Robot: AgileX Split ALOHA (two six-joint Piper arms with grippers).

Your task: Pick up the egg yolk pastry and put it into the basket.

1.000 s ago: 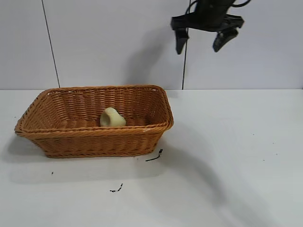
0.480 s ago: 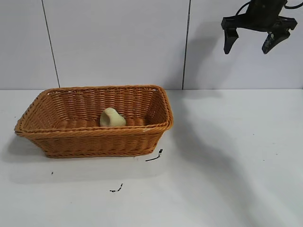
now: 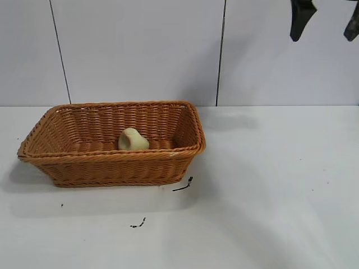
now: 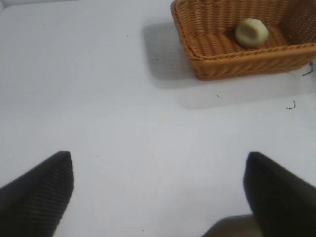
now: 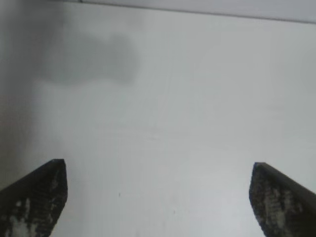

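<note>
Only two dark fingertips of the right gripper (image 3: 325,22) are seen at the top right of the exterior view, the rest being cut off by the upper edge. The lower part of the pastry (image 3: 132,139) is hidden behind the near wall of the basket (image 3: 112,168). In the left wrist view, the basket's right end is cropped by the picture's edge.

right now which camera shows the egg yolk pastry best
The left wrist view: it looks down into the basket and shows the egg yolk pastry whole, lying on the basket floor. The exterior view shows the pastry with its base hidden behind the near rim. The right wrist view shows only bare table.
</note>
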